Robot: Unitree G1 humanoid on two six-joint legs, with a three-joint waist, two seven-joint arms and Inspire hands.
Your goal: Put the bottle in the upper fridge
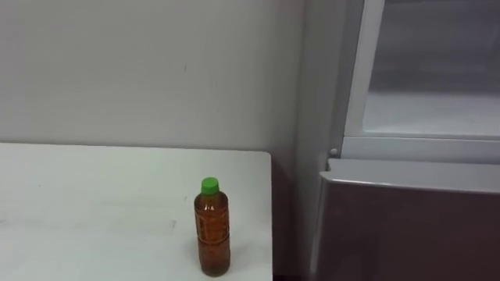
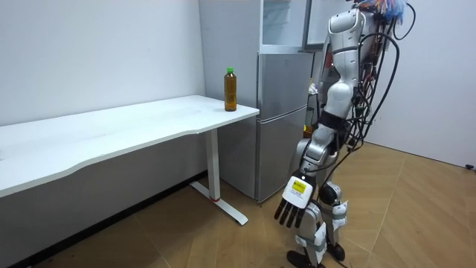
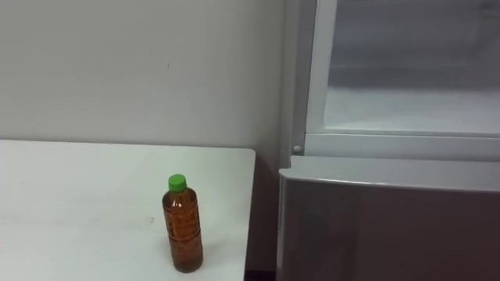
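One green-capped bottle [image 1: 212,228] stands upright at the table [image 1: 94,211] corner beside the open upper fridge [image 1: 430,101], well above and ahead of the left robot hand [image 2: 291,205], which hangs empty, fingers straight, at the robot's side

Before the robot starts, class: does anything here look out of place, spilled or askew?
Nothing stands out. The bottle stands upright and capped on the table, and the upper fridge stands open.
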